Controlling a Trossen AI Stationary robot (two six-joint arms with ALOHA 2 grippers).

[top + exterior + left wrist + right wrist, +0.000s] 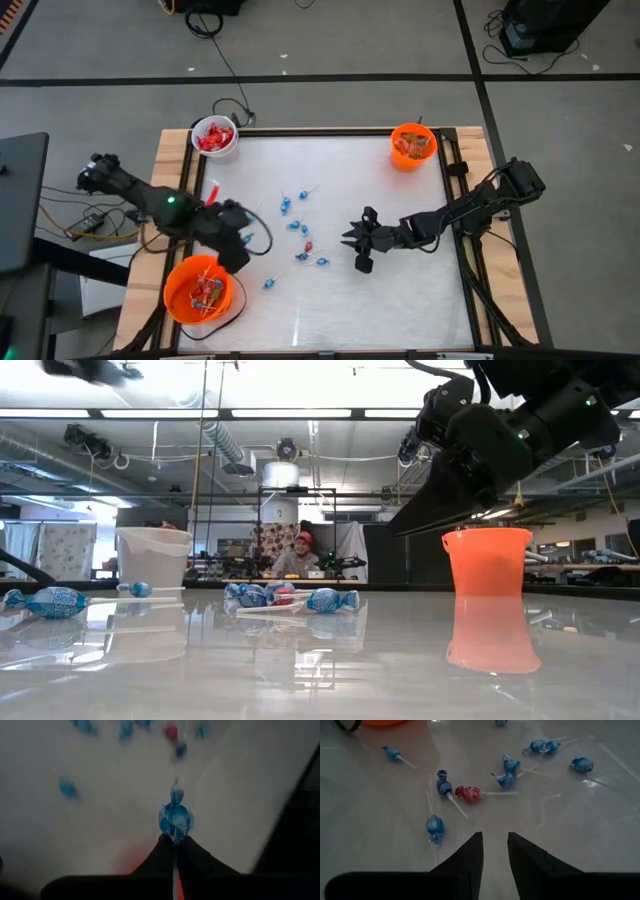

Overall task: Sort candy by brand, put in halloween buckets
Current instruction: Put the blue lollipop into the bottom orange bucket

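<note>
Gripping blue-wrapped lollipop (pixel 175 819), left pincer (pixel 175 845) clamped; right pincer (pixel 495 845) apart, empty; no wrapper writing legible.

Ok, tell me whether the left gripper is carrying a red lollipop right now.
No. In the left wrist view the left gripper is shut on a blue-wrapped lollipop, held above the table.

glossy white table (pixel 400 300), wooden rim (pixel 175 150)
</note>
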